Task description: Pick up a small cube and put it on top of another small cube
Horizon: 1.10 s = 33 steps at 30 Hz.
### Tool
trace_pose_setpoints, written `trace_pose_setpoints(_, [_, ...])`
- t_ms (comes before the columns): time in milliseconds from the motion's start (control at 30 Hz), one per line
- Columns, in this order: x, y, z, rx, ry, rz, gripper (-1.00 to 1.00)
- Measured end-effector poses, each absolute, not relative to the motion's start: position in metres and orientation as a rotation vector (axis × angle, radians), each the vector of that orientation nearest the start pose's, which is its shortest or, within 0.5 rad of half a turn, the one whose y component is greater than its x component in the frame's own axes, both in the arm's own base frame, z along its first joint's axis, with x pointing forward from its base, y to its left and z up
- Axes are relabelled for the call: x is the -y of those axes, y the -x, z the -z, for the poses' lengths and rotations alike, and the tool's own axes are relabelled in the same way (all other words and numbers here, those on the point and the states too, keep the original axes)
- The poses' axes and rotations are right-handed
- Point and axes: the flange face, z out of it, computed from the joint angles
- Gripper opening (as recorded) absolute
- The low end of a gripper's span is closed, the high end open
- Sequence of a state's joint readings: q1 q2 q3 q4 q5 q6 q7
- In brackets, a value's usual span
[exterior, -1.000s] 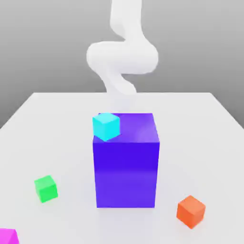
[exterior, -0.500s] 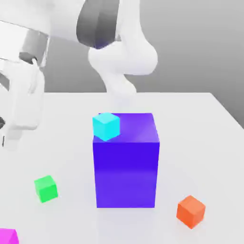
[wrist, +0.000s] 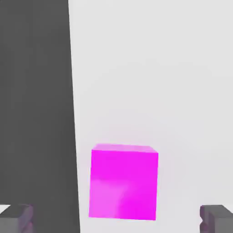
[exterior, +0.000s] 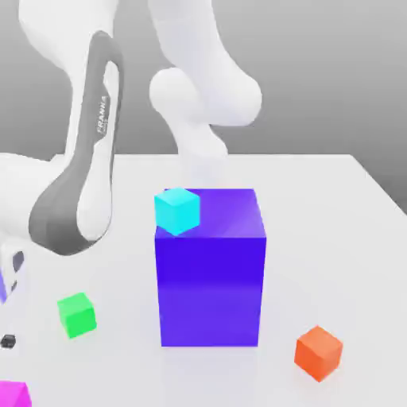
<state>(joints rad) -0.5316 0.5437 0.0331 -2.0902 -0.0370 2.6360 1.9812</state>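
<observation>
Your hand (wrist: 117, 218) is spread wide and empty, its two grey fingertips (wrist: 16, 217) showing on either side of the small bright magenta-pink cube (wrist: 124, 182), which sits on the white counter (wrist: 159, 82) between them but apart from both. In the exterior view the same pink cube (exterior: 13, 394) lies at the near corner on that view's left, close to the counter's edge, with the white arm (exterior: 79, 183) bent down over that corner.

The first risk is the edge. The hand view shows the counter ending in dark just beside the cube, so if you close off-centre, one fingertip may reach it first and push it toward the drop. The cube faces look square to the fingertips (a judgement from the hand view only), so keep that alignment as you descend, and don't close too high, where the pads would catch only the top rim.

The second risk is the carry. The small green cube (exterior: 77, 313) is the nearest base, a short way along the counter, while the small orange cube (exterior: 319, 352) lies on the far side of the tall blue-violet block (exterior: 211, 270), which carries a small cyan cube (exterior: 176, 210) on its top corner. A low path to the orange one could clip that block, so lift well clear first. Release only when the pink cube rests squarely, or it may slide off.
</observation>
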Motion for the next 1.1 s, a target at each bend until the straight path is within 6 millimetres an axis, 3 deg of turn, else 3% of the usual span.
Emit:
trace_pose_setpoints(33, [0.277,-0.51,-0.142,-2.957,1.058,0.002,0.0])
trace_pose_setpoints(67, [0.277,-0.51,-0.132,-2.958,1.056,0.001,-1.0])
trace_pose_setpoints(267, [0.277,-0.51,-0.127,-2.957,1.055,0.003,-1.0])
trace_pose_setpoints(333, [0.277,-0.51,-0.145,-2.957,1.053,0.002,-1.0])
trace_pose_setpoints(433, [0.276,-0.508,-0.187,-2.958,1.045,-0.001,-1.0])
trace_pose_setpoints(600, [0.262,-0.469,-0.224,-2.978,0.883,-0.035,-1.0])
trace_pose_setpoints(767, [0.246,-0.42,-0.243,-3.02,0.695,-0.045,-1.0])
trace_pose_setpoints(1000, [0.231,-0.337,-0.245,-3.11,0.377,-0.007,-1.0])
trace_pose_setpoints(1100, [0.23,-0.33,-0.232,-3.121,0.341,0.008,-1.0])
